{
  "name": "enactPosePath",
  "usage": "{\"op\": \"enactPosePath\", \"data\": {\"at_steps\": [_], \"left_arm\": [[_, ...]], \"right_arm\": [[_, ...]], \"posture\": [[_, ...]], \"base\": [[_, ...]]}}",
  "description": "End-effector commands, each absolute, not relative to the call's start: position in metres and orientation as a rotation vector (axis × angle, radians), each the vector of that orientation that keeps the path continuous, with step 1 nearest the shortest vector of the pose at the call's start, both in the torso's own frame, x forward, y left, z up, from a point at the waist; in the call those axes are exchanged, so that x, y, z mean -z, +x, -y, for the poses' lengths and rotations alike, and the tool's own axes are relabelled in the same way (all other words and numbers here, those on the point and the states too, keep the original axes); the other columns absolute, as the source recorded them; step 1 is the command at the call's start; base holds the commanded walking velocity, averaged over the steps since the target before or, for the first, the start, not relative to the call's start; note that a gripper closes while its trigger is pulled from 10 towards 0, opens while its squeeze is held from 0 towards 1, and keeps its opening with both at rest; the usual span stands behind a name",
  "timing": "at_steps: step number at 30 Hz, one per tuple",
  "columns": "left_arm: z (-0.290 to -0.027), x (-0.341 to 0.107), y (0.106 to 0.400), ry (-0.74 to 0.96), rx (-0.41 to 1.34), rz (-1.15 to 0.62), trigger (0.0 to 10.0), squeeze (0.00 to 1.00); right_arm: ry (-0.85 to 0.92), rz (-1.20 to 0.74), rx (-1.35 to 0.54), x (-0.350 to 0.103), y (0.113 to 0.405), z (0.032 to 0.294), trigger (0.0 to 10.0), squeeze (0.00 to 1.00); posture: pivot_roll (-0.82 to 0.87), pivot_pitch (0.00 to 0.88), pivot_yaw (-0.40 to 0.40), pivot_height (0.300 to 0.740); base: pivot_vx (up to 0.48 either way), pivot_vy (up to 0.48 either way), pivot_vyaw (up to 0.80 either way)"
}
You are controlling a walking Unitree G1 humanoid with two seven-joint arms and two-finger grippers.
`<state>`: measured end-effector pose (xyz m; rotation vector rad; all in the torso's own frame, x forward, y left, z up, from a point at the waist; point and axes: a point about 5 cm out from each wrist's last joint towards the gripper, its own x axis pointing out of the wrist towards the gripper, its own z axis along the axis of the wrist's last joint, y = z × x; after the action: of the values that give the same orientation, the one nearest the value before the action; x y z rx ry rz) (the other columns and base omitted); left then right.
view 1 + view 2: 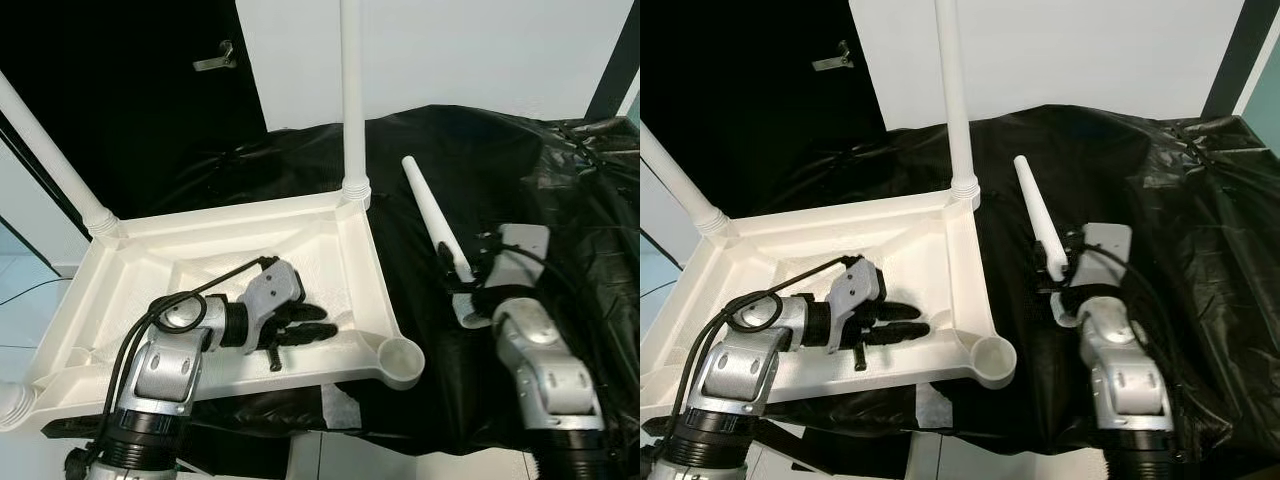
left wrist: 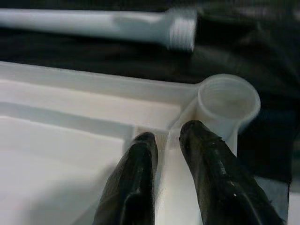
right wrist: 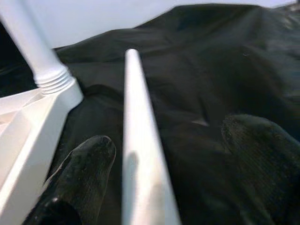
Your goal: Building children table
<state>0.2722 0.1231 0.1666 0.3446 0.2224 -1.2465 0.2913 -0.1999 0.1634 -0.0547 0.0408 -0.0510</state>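
— Building our little table, where are we now?

— We have the white table top (image 1: 330, 235) lying upside down on the black cloth (image 1: 480, 160) that covers the desk. It lies that way so the legs can go in from above. Three legs already stand in it: one back leg (image 1: 351, 90) goes straight up, a side leg (image 1: 50, 160) leans out at the far left corner, and another is at the near left corner.

— Which leg comes next?

— The loose leg (image 1: 430, 215). It lies on the cloth just beside the table top, near our right hand (image 3: 164, 154). The two fingers of that hand are wide apart, one on each side of the leg. We think they do not squeeze it yet.

— And our other hand?

— Our left hand (image 1: 305, 330) moves over the table top. Its fingers (image 2: 136, 178) are almost together and hold nothing. They point at the round empty socket (image 1: 400, 357) at the near right corner. We think that hand is not pressing on the top.

— So what is left to do?

— We guess the loose leg must go into that empty socket. First we need a good hold on it.
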Motion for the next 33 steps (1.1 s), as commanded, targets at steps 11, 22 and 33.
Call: {"op": "enactPosePath", "data": {"at_steps": [11, 22, 33], "left_arm": [[-0.117, -0.188, 0.279, 0.272, 1.057, -0.053, 10.0, 0.00], [-0.091, -0.197, 0.272, 0.245, 1.094, 0.036, 10.0, 0.00], [-0.076, -0.200, 0.261, 0.203, 1.132, 0.070, 10.0, 0.00]], "right_arm": [[0.036, -0.193, -0.052, -0.162, 0.311, 0.213, 10.0, 0.00], [0.075, -0.361, -0.099, -0.160, 0.334, 0.233, 10.0, 0.00], [0.017, -0.457, -0.186, -0.164, 0.351, 0.242, 10.0, 0.00]], "posture": [[0.01, 0.000, 0.046, 0.740], [0.03, 0.000, 0.010, 0.740], [0.03, 0.000, -0.023, 0.740]], "base": [[0.000, 0.000, 0.00], [0.000, 0.000, 0.00], [0.000, 0.000, 0.00]]}}
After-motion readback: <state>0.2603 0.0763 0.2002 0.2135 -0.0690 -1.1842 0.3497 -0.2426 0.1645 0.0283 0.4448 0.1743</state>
